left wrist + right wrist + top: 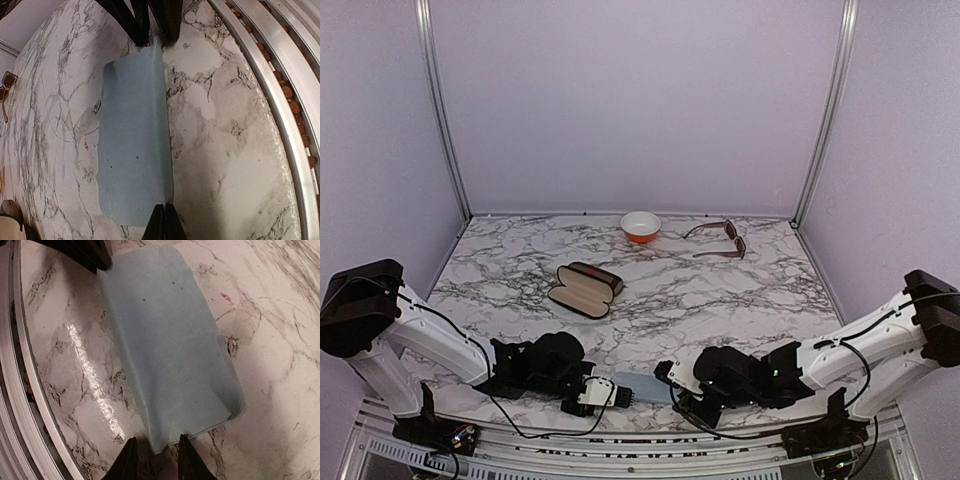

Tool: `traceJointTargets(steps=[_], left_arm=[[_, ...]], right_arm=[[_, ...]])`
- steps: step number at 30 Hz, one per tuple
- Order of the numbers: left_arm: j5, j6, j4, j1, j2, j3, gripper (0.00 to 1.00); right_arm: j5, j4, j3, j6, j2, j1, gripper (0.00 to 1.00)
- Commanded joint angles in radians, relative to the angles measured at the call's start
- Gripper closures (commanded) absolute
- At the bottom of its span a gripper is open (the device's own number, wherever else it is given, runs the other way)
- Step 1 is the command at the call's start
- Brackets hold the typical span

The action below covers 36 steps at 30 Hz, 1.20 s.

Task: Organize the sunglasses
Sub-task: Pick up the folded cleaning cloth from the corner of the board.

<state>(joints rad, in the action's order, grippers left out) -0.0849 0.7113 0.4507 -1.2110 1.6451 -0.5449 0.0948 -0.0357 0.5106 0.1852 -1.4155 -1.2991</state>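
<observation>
Top external view is showing the marble table point(740, 300). The left gripper point(162, 220) is pinching the blue cloth point(135, 140); the right gripper point(156, 450) is straddling its edge, narrowly parted. The open case point(585, 290) is waiting, seemingly empty; the brown sunglasses point(720, 240) are lying far back, still needing stowing.

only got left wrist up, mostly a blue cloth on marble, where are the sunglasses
Observer: The top view shows one brown pair lying unfolded near the far right corner of the table, just right of an orange bowl.
Operator: ok any case open for them
Observer: Yes, a case lies open left of centre, pale lining facing up, and it looks empty.
</observation>
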Motion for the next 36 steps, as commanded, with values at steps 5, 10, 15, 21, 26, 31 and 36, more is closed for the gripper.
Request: traceJointTargets(steps=[5,10,15,21,26,31,36], left_arm=[[0.005,-0.002,-0.017,-0.005,0.011,0.018,1.0],[0.007,-0.005,-0.017,-0.005,0.017,0.014,1.0],[0.008,-0.007,-0.017,-0.005,0.016,0.015,1.0],[0.013,-0.015,-0.017,-0.005,0.016,0.014,1.0],[0.021,-0.017,-0.017,-0.005,0.009,0.017,1.0],[0.031,-0.016,-0.018,-0.005,-0.017,0.026,1.0],[0.036,-0.016,-0.019,-0.005,-0.041,0.03,1.0]], right_arm=[[0.042,0.009,0.049,-0.014,-0.033,-0.01,0.72],[0.046,0.004,0.052,-0.016,-0.032,-0.011,0.73],[0.043,-0.008,0.068,-0.009,-0.061,-0.01,0.76],[0.012,-0.014,0.071,0.006,-0.077,-0.012,0.86],[0.019,-0.032,0.075,0.021,-0.058,-0.012,0.96],[0.034,-0.071,0.094,0.021,-0.026,-0.011,1.0],[0.07,-0.133,0.121,0.018,-0.001,-0.011,1.0]])
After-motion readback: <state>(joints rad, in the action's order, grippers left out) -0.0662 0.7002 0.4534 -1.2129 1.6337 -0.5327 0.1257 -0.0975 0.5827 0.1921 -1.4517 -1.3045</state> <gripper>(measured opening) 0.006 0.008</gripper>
